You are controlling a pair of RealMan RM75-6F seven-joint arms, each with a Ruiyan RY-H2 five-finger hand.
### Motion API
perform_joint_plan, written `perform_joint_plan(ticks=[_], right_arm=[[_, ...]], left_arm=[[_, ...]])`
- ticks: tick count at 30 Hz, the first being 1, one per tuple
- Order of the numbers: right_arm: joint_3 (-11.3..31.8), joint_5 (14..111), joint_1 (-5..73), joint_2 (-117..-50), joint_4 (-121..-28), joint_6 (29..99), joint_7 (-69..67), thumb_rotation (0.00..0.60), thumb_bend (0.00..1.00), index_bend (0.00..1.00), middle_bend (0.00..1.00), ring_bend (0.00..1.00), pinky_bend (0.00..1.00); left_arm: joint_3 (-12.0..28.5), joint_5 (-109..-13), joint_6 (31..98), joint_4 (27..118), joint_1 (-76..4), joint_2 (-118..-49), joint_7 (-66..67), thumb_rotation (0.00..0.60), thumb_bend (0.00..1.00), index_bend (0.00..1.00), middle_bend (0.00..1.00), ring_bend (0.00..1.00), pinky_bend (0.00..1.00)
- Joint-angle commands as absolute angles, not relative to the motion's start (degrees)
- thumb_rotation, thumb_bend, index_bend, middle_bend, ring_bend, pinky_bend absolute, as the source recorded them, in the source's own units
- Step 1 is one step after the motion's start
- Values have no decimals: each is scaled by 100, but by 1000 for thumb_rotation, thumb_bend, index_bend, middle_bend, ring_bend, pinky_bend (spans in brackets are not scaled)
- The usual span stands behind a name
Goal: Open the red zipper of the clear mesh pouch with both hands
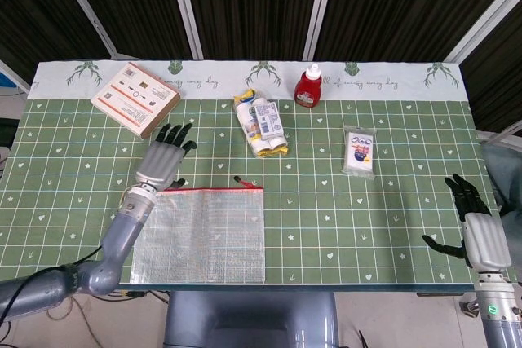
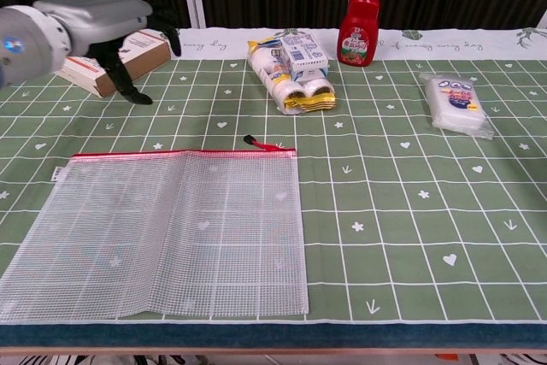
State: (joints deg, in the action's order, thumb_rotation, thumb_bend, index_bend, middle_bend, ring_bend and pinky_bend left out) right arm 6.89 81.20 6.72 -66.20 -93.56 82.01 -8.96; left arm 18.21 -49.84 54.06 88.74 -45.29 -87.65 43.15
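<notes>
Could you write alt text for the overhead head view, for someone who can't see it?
A clear mesh pouch with a red zipper lies shut on a green table. The left hand hovers open above its top-left corner; the right hand waits open at the table's right edge.

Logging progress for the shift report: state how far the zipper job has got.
Done: nothing; the red zipper is shut, its pull at the pouch's right end. In hand: left robot hand hovers open above the clear mesh pouch. Left: right robot hand waits at the table edge.

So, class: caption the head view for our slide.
Left hand hovers open above the closed pouch; right hand waits open.
</notes>
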Motion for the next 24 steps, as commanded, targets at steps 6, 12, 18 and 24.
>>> perform_joint_plan(ticks=[6, 12, 18, 24], right_arm=[[731, 7951, 688, -6585, -9417, 8074, -958, 600, 156, 0, 0, 0, 206], [741, 7887, 692, -6557, -9460, 8012, -1002, 600, 163, 0, 0, 0, 206], [758, 7835, 692, -6535, -9482, 7977, -1043, 600, 171, 0, 0, 0, 206], [769, 7803, 692, -6522, -9503, 7952, -1067, 600, 174, 0, 0, 0, 206]], left_arm=[[1809, -4263, 5158, 7974, -5362, -9649, 4829, 600, 181, 341, 127, 0, 0], [1800, -4043, 5005, 7411, -5787, -10102, 4943, 600, 237, 388, 162, 0, 26], [1757, -3927, 4816, 6836, -6155, -10520, 4997, 600, 244, 413, 216, 13, 79], [1671, -3799, 4650, 6340, -6397, -10840, 5043, 600, 245, 438, 264, 51, 123]])
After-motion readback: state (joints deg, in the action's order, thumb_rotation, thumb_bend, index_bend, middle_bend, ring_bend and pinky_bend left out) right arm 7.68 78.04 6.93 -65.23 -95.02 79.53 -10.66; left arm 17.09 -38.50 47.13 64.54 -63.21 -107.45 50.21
